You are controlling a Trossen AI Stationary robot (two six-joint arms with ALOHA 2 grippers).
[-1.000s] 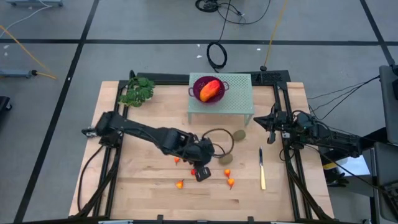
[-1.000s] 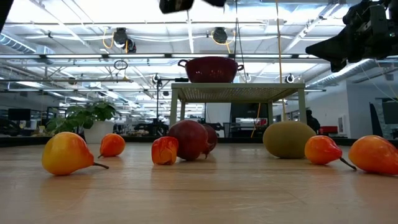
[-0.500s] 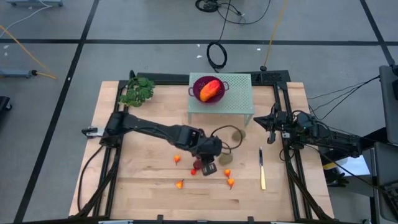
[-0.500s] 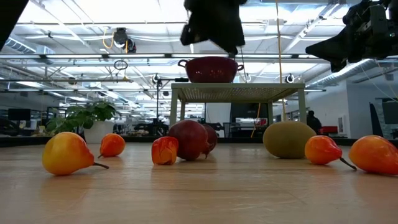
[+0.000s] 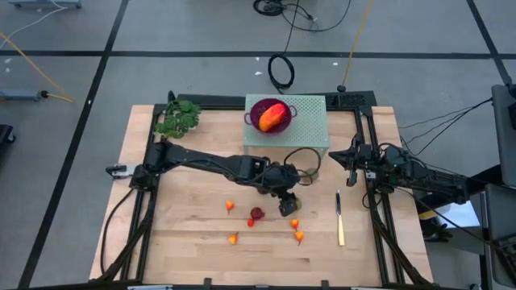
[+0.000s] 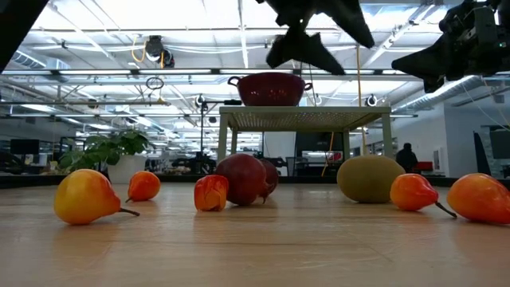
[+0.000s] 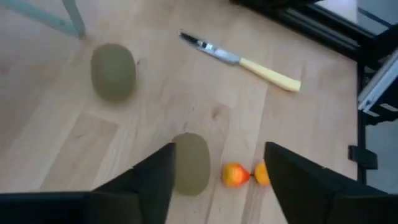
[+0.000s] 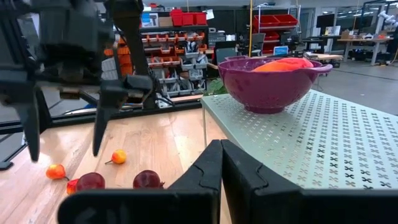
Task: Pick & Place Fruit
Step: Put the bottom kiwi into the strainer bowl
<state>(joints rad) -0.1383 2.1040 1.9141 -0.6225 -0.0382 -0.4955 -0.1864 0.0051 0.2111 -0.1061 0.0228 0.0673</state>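
Observation:
My left gripper (image 5: 286,205) hangs open above the table. Its fingers stand over a brownish-green oval fruit (image 7: 191,163) that lies on the wood, and touch nothing. A second oval (image 7: 113,71) lies farther off, near the stand. Dark red balls (image 6: 243,178) and small orange-red bits (image 5: 294,224) rest on the table. A longish orange-red fruit (image 5: 272,117) lies in the purple bowl (image 5: 284,106). My right gripper (image 8: 221,163) is shut, holds nothing, and waits at the table's right side (image 5: 334,157).
The bowl stands on a pale green perforated stand (image 5: 310,129) at the far middle. A yellow-handled knife (image 5: 339,219) lies near the right edge. A leafy sprig (image 5: 177,118) sits at the far left. Bare wood lies along the near edge.
My left gripper has gone toward the table's right edge, from over the dark red balls to over the oval fruit. It has come down somewhat, and its fingers have opened. The fruit has stayed where it was.

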